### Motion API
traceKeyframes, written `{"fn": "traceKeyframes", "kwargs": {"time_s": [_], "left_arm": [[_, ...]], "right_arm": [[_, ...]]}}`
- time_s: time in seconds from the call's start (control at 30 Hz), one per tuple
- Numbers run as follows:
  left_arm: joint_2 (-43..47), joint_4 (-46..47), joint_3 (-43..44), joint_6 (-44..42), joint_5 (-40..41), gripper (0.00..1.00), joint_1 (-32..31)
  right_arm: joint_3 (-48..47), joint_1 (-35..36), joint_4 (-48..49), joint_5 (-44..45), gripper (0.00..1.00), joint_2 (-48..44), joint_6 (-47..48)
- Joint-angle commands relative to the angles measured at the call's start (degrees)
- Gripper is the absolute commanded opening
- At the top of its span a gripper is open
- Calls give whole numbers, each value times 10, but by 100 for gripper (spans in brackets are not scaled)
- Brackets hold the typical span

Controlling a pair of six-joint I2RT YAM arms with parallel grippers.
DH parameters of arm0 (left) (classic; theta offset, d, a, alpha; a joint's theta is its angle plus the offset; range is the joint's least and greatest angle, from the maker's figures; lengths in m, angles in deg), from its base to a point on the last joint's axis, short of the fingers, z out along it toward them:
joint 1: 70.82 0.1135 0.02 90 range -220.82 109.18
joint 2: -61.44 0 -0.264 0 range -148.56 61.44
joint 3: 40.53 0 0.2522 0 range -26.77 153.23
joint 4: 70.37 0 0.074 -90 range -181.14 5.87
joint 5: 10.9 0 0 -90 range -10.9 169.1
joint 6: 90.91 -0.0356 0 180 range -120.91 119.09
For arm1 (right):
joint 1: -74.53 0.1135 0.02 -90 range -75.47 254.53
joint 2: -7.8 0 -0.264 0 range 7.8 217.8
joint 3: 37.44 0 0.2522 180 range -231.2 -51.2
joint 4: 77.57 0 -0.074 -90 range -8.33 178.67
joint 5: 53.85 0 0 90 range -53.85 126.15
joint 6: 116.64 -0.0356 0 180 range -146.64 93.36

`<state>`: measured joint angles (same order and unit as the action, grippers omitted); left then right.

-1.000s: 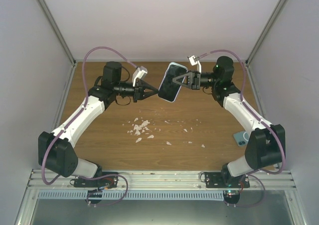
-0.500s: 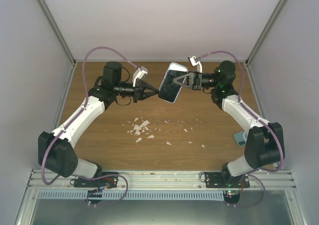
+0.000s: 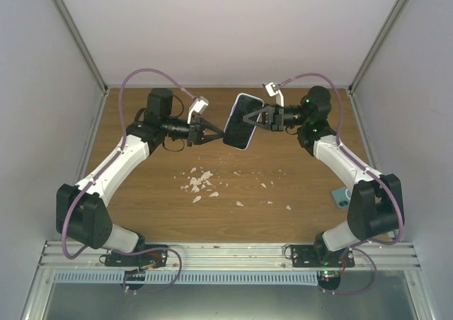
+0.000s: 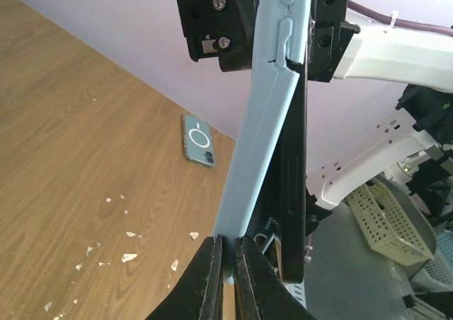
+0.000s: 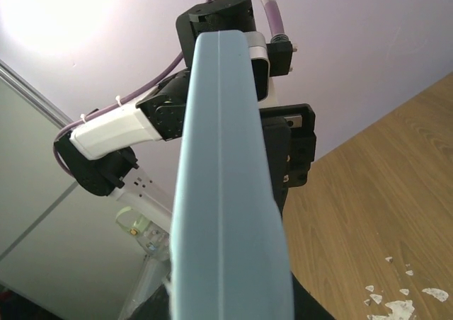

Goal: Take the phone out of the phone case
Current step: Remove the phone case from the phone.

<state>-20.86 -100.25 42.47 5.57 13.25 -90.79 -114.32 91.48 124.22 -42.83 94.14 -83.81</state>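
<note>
Left gripper closed tight on the lip of the pale blue flexible phone case, held aloft between the grippers; black rigid phone still seated in it. Case appears soft, phone stiff and slick: peel at corners. Right gripper clamped across both.

Two robot arms, the left arm and the right arm, share one wooden table with one cased phone, one teal handset and white chips too many to count.
</note>
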Motion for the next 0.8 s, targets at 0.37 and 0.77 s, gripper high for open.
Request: {"fn": "traceKeyframes", "kwargs": {"time_s": [0.37,0.77], "left_arm": [[-25,78,15,41,27,12,-13],[-29,33,74,6,38,27,-18]], "right_arm": [[-50,110,-94,-90,1,-8,85],[-55,124,-191,-86,1,1,173]]}}
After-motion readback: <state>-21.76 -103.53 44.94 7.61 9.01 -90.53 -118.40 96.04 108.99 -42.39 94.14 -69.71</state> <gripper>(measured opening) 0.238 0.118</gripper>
